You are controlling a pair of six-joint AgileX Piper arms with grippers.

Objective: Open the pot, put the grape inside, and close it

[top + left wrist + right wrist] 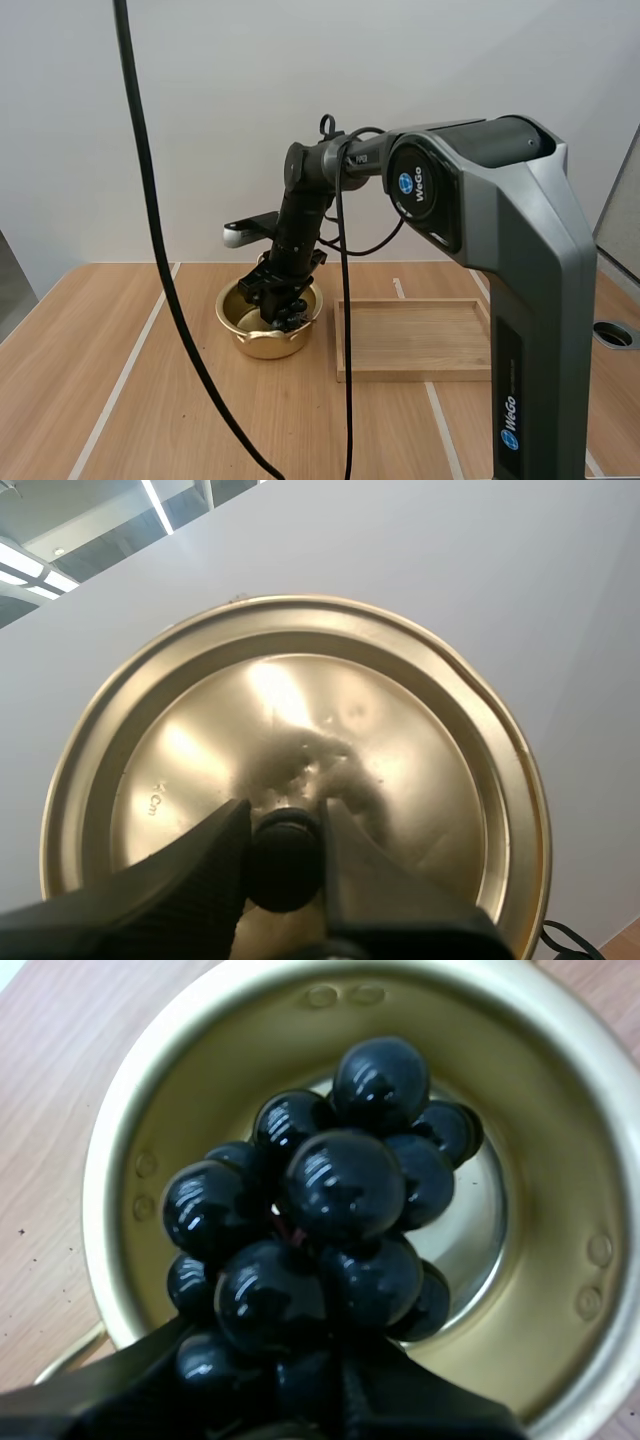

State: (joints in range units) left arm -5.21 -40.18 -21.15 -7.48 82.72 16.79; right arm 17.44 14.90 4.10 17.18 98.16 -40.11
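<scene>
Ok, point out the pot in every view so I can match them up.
High view: the pot stands on the table, left of the wooden tray, under the right claw.
Left wrist view: its lid, pinched by the black knob in the left claw.
Right wrist view: the pot lies open just below the bunch of grapes that the right claw grips.
Shared landmark: the right claw above the pot's gold rim.

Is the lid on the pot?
No, the pot stands open with the bunch of grapes over it; the left gripper holds the lid.
</scene>
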